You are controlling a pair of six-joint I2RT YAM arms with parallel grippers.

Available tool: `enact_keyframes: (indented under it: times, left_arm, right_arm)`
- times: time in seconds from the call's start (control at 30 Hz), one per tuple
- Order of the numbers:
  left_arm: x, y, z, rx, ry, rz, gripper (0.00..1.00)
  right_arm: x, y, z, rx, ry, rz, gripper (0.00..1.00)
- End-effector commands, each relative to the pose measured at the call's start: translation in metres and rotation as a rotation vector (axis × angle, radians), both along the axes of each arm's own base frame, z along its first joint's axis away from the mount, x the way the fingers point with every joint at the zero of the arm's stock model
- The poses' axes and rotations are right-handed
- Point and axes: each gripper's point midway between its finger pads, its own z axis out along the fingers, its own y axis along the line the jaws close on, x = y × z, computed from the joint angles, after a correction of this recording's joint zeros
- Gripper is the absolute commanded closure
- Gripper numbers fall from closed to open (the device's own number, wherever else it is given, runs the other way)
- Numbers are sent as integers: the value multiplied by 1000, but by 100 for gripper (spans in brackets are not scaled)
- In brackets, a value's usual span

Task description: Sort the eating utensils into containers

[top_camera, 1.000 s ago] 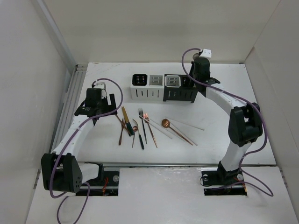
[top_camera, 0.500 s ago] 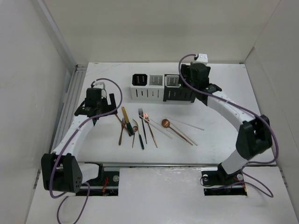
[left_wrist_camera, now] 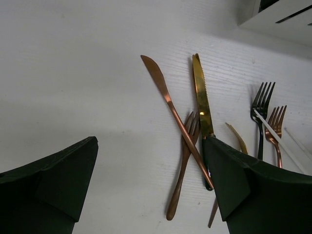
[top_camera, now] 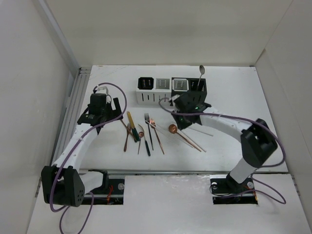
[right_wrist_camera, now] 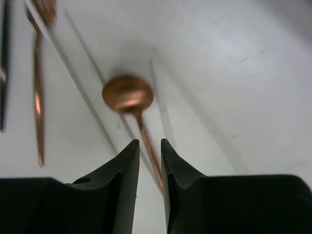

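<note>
The left claw point(left_wrist_camera: 150, 141) hangs wide open and empty over a copper knife point(left_wrist_camera: 156, 78) that crosses a copper fork point(left_wrist_camera: 179, 180). The right claw point(right_wrist_camera: 150, 142) shows only a narrow slit and grips nothing, above a copper spoon point(right_wrist_camera: 127, 93). The caddies point(top_camera: 146, 99) sit at 12 o'clock of the loose cutlery point(top_camera: 146, 130). A silver spoon point(top_camera: 201, 72) stands in the 3 o'clock end one.

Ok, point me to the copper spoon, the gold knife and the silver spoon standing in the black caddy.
copper spoon point(right_wrist_camera: 127, 93): right wrist view, on its round bowl.
gold knife point(left_wrist_camera: 201, 92): left wrist view, middle of the blade.
silver spoon point(top_camera: 202, 70): top external view, on its raised bowl.
</note>
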Motion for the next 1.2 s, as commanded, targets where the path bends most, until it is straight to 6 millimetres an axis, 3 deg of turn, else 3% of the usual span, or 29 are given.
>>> enact_keyframes:
  times: [0.0, 0.17, 0.43, 0.53, 0.67, 0.77, 0.9, 1.17]
  left_arm:
    - [-1, -10, 13, -18, -54, -16, 10]
    - [-5, -16, 15, -20, -65, -36, 8]
    - [-8, -14, 25, -27, -104, -24, 8]
    - [-6, -14, 27, -28, -113, -24, 8]
    - [-6, -14, 27, -28, -113, -24, 8]
    - [-8, -14, 23, -27, -104, -24, 8]
    - [-8, -14, 23, -27, -104, -24, 8]
    - [-8, -14, 26, -35, -113, -18, 8]
  right_arm:
    - [-46, 1, -46, -71, 200, 75, 70]
    - [-43, 20, -64, -61, 210, 111, 71]
    - [-45, 11, -88, -139, 245, 74, 74]
    - [-45, 12, -75, -118, 221, 75, 75]
    - [-39, 15, -38, -66, 147, 72, 74]
    - [-35, 13, -33, -68, 118, 60, 73]
    - [-38, 10, -64, -126, 185, 58, 73]
    - [-37, 4, -92, -190, 217, 43, 74]
